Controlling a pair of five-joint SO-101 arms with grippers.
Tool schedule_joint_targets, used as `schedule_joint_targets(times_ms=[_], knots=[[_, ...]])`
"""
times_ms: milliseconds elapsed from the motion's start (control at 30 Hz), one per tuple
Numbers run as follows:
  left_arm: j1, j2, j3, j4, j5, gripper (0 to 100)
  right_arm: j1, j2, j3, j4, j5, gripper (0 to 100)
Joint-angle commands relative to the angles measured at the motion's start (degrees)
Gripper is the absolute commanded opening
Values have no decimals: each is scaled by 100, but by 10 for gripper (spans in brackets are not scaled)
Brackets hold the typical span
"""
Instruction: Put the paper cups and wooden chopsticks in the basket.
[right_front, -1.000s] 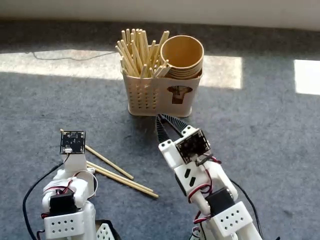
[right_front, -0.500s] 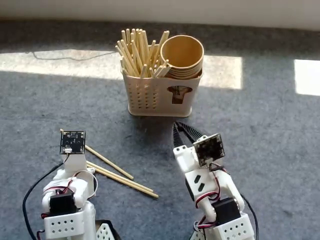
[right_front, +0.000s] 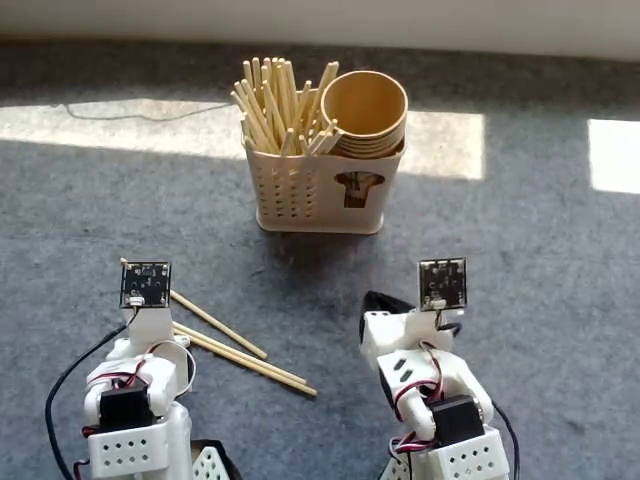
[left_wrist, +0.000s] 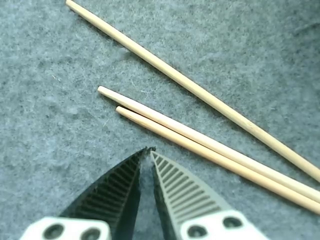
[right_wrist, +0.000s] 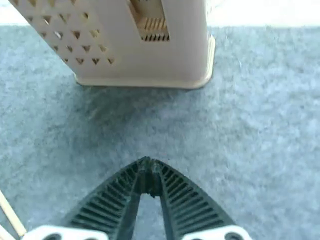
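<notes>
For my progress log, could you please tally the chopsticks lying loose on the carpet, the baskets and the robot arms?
Pale wooden chopsticks loose on the grey carpet: 3
Cream perforated plastic basket: 1
White robot arms: 2
Total: 6

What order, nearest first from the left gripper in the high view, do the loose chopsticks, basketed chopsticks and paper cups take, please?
1. Loose chopsticks, on the carpet beside the left gripper.
2. Standing chopsticks, left half of the basket.
3. Paper cups, its right half.
</notes>
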Motion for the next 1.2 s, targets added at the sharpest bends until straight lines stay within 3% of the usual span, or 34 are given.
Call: schedule_joint_targets(times_ms=[0,333,500,667,900,1167], knots=[[-40,75,119,-9,-26,5,48,-119,646,462,-53,6],[629,84,119,9,-26,5,48,-119,646,1042,-53,6],[558,84,-163,35,-35,5,57,-119,646,1059,-53,6],[-40,84,-769,35,-123,5,57,-119,646,1059,-53,6],[-92,84,-1191,-88,-2479,5,57,-119,637,1059,-53,6],[-84,171,-2580,-114,-1653,5,66,-119,637,1059,-53,6]])
